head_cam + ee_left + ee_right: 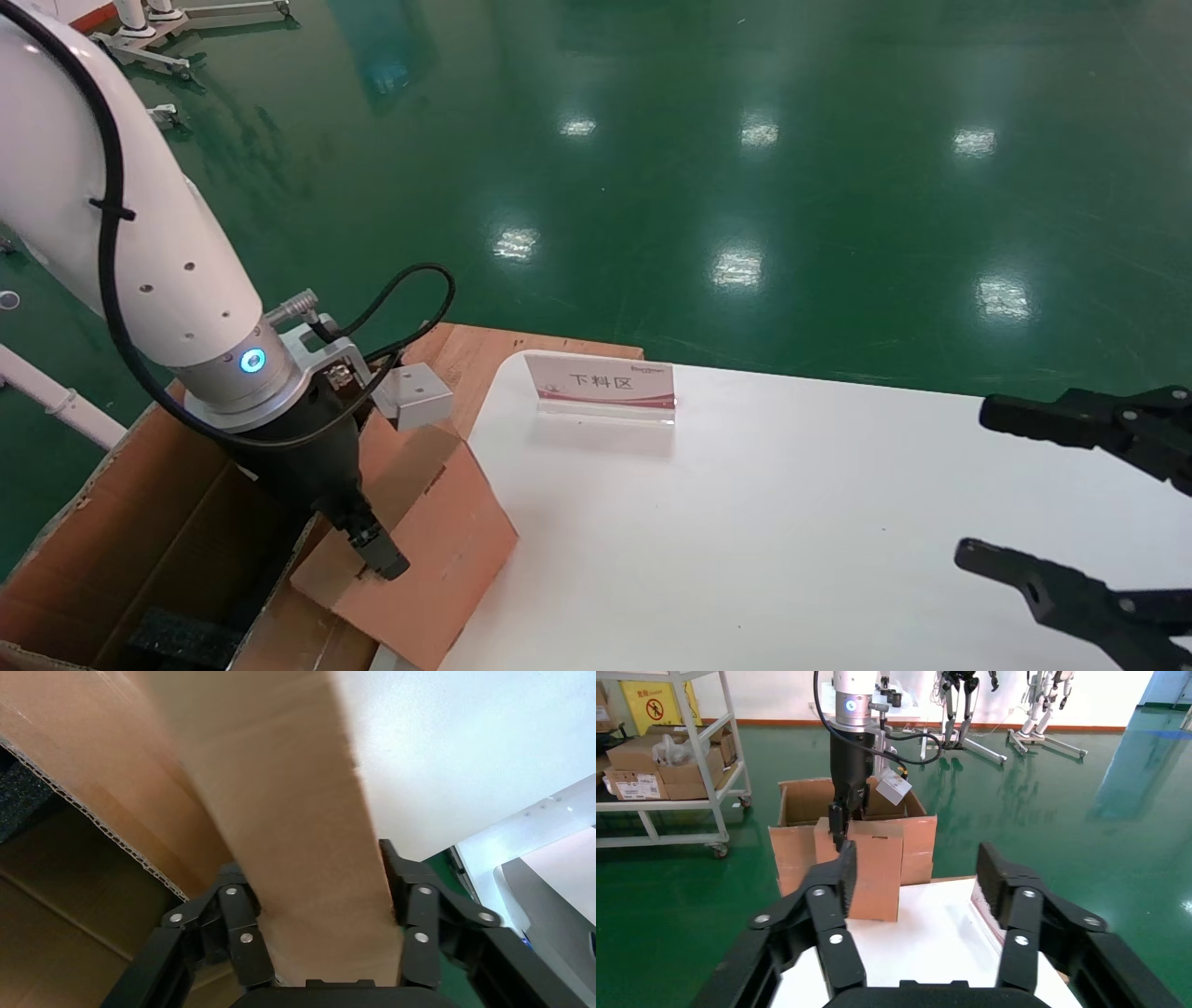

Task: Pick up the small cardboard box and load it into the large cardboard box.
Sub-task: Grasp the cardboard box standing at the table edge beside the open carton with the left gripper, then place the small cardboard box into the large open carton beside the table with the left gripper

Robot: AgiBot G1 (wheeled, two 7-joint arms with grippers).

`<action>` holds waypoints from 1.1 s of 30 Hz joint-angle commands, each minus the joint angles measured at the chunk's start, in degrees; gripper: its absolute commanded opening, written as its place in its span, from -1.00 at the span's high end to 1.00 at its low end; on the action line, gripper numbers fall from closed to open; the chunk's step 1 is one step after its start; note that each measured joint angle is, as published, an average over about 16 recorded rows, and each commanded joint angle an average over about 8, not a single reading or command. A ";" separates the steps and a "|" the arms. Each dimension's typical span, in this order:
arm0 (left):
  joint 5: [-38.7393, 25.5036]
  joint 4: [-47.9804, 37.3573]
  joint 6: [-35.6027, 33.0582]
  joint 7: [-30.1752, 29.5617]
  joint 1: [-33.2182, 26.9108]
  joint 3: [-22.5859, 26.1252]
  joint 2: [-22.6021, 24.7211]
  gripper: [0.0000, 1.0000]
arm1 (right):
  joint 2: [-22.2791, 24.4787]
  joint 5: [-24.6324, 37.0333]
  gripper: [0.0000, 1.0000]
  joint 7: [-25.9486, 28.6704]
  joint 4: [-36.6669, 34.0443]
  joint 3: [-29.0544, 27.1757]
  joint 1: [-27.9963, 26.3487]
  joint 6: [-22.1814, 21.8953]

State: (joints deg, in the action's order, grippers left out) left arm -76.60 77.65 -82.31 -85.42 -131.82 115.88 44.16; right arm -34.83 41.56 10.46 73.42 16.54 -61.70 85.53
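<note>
Left claw [377,550]: closed on the small box [424,522], one finger on each broad face, as shown in the left wrist view; the grip is taken near one edge only.
Small box: standing on the left edge of the surface [792,522], beside the large box [102,531]; it is not yet inside.
Large box: stands open on the floor at the left, beside the surface; black foam [177,638] is seen at its near bottom.
Risk, slipping: because the box is held near one edge, it may be turned by its own weight and be dropped outside.
Risk, catching: a low corner may be caught on the rim or on a raised flap if the box is lowered too early.
Risk, seating: the box may be left resting askew on the foam.
Right claw [1024,494]: open, empty, parked over the right side of the surface, well apart.
Other things: a sign [601,384] stands at the far side of the surface; a wooden board [484,349] lies behind it; neither is in the way.
</note>
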 commanded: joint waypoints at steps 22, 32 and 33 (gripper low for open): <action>3.31 -1.96 -1.90 2.52 -12.21 -5.90 -6.70 1.00 | 0.00 -0.02 1.00 -0.04 -0.05 0.06 -0.03 0.01; 1.06 -6.68 -8.24 4.21 -26.11 -7.41 -10.48 1.00 | 0.02 -0.05 1.00 -0.06 -0.05 0.09 -0.04 -0.01; 0.93 -7.36 -8.49 4.64 -27.10 -6.92 -10.73 1.00 | 0.02 -0.05 1.00 -0.06 -0.05 0.10 -0.04 -0.01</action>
State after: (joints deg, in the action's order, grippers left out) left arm -75.79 70.14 -90.20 -80.41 -158.52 109.81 33.46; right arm -34.81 41.51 10.40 73.37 16.63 -61.74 85.52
